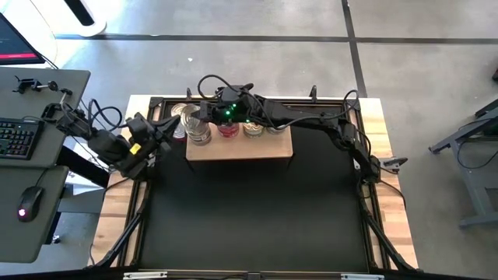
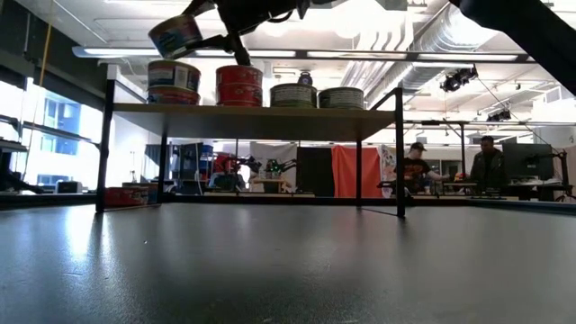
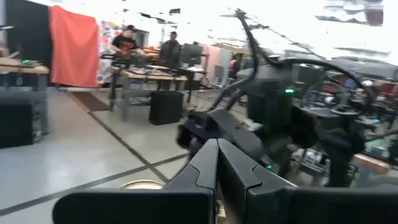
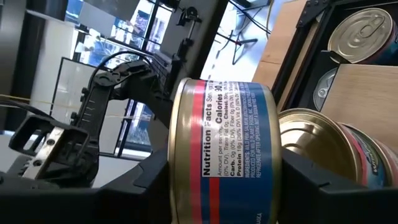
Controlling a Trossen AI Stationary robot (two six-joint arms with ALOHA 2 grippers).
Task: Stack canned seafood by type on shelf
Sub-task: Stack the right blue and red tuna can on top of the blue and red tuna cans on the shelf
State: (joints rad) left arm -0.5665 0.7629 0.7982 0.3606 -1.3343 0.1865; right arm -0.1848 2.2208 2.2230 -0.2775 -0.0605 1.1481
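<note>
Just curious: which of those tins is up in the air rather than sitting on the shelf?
The blue-and-red tin, tilted in the right gripper above the shelf.

A keyboard (image 1: pixel 17 137) and mouse (image 1: pixel 24 203) lie on the side desk (image 1: pixel 47 93).

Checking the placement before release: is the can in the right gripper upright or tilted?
Tilted. In the low view the can held by the right gripper leans above the upright stack on the shelf.
</note>
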